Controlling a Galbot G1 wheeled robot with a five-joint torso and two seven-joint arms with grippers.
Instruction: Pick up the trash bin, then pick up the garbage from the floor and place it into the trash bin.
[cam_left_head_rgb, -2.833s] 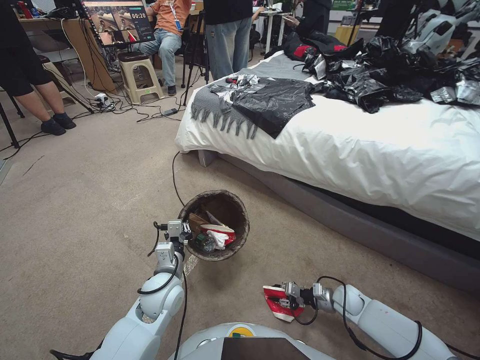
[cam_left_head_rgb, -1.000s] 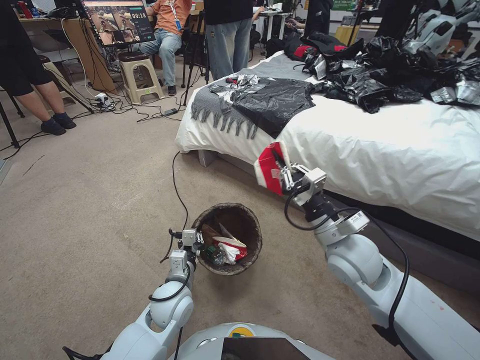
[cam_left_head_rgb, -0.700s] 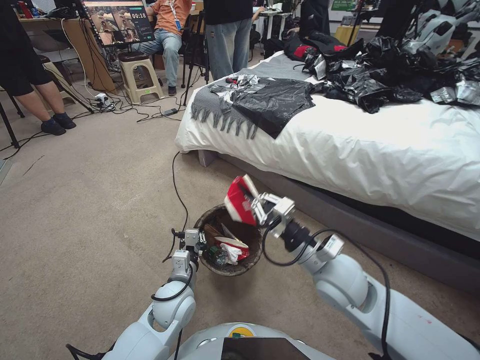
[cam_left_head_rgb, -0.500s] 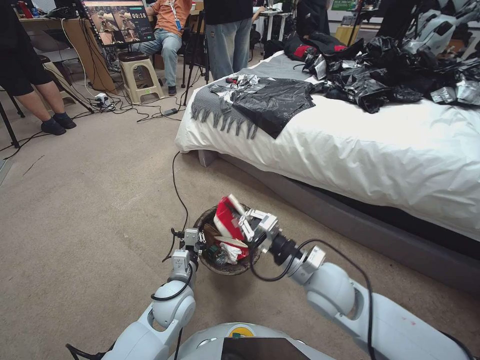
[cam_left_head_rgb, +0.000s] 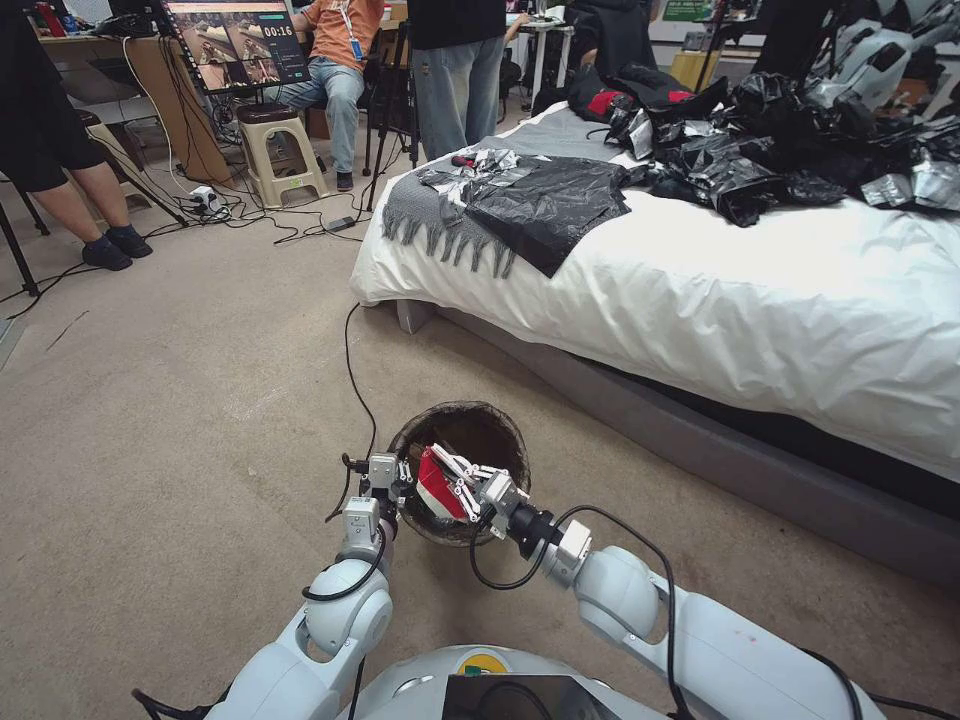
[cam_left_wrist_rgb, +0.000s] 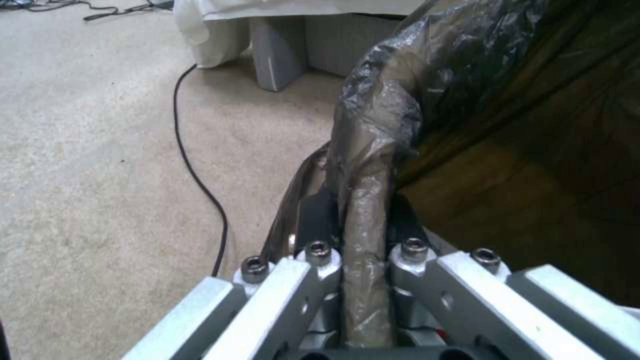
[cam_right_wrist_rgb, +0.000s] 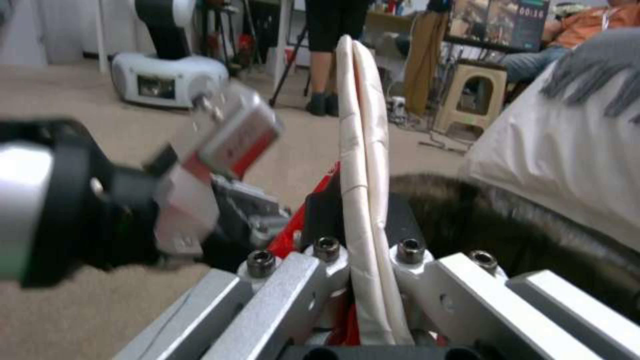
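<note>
The trash bin (cam_left_head_rgb: 485, 425), a small round bucket lined with a dark bag, hangs just above the carpet floor (cam_left_head_rgb: 160, 420) in front of me. My left gripper (cam_left_head_rgb: 398, 478) is shut on its near-left rim; the left wrist view shows the bag-covered rim (cam_left_wrist_rgb: 363, 210) pinched between the fingers. My right gripper (cam_left_head_rgb: 448, 480) is over the bin's mouth, shut on a flattened red-and-white carton (cam_left_head_rgb: 432, 485), a piece of the garbage. In the right wrist view the carton's white edge (cam_right_wrist_rgb: 363, 150) stands between the fingers, with the bin's dark rim (cam_right_wrist_rgb: 507, 220) beyond.
A bed (cam_left_head_rgb: 760, 300) with a white cover stands to the right, black bags and foil (cam_left_head_rgb: 800, 150) heaped on it. A black cable (cam_left_head_rgb: 352, 370) runs over the carpet to the bin. People, a stool (cam_left_head_rgb: 280, 150) and a monitor (cam_left_head_rgb: 235, 45) are at the far left.
My right arm lifted the carton from the floor at the right, swung it up by the bed, then lowered it over the bin's mouth. The left arm shifted the bin slightly right.
</note>
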